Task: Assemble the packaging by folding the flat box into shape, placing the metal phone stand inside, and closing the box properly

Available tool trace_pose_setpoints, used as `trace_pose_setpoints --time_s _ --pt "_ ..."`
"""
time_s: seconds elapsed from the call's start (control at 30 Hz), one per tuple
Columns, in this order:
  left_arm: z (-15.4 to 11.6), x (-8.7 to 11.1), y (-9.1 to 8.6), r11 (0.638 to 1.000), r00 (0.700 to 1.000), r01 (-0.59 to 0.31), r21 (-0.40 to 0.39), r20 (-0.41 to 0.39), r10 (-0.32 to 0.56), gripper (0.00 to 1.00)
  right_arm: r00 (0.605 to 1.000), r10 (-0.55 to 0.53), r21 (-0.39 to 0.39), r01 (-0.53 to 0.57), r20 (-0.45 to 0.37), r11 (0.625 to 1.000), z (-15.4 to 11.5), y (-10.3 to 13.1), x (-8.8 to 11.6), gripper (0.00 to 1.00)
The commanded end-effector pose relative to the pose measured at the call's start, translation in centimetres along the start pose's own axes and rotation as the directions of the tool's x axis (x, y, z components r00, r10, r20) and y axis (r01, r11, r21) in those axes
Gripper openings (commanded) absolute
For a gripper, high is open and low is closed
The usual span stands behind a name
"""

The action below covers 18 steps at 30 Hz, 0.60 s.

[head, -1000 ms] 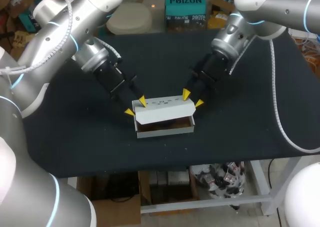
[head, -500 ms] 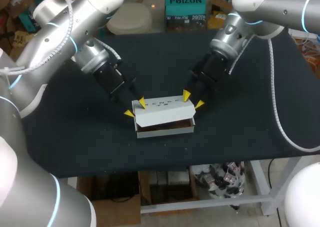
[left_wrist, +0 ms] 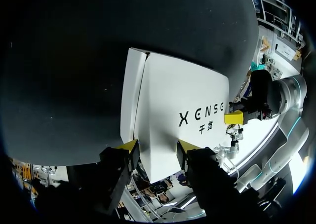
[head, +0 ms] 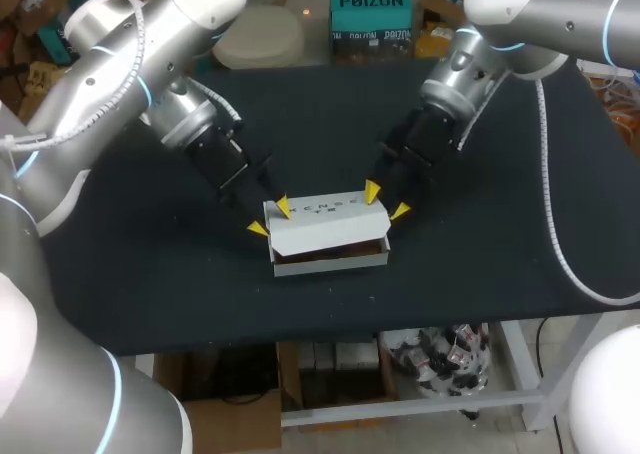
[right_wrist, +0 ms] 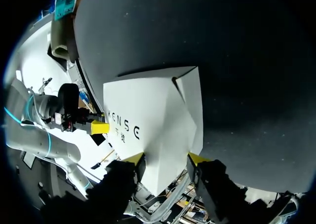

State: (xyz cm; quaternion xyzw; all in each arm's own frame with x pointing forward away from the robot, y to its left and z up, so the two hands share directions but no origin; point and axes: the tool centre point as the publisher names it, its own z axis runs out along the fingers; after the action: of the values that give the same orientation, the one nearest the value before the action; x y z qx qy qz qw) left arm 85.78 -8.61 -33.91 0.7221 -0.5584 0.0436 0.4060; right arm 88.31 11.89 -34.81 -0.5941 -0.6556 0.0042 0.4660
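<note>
Near the middle of the black worktop [head: 480, 274], a white rectangular cardboard box [head: 330, 261] is being held at both ends, with its long side turned toward the front edge. Its lid [head: 325, 226] is being held over the opening but not shut. A dark brown interior is being shown through the gap above the low front wall, and what is lying inside cannot be made out. The lid's left end is being gripped by the left hand [head: 271, 217]. Its yellow-tipped fingers are being held partly apart, one at the lid's rear edge and one just beside the end's front corner. In the left wrist view the white panel between them is being touched from both sides. The lid's right end is being gripped in the same way by the right hand [head: 386, 200], its fingers likewise spread partway around the corner. The printed face of the lid is being turned upward.
</note>
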Motion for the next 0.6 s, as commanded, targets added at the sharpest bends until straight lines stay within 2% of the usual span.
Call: trace_pose_setpoints --time_s 0.03,0.47,0.6 --pt "0.16 -0.14 0.01 1.0 1.0 0.0 0.001 -0.002 0.0 0.5 1.0 0.001 0.012 -0.001 0.003 1.0 0.05 0.49 -0.07 0.56" --pt "0.36 -0.24 -0.21 1.0 1.0 -0.001 0.002 0.004 0.001 0.49 1.0 0.0 0.014 0.0 0.007 1.0 0.12 0.77 -0.26 0.55" --pt "0.37 -0.22 -0.23 1.0 1.0 -0.002 0.001 0.007 0.002 0.49 1.0 -0.004 0.01 0.004 0.002 1.0 0.03 0.84 -0.17 0.52"
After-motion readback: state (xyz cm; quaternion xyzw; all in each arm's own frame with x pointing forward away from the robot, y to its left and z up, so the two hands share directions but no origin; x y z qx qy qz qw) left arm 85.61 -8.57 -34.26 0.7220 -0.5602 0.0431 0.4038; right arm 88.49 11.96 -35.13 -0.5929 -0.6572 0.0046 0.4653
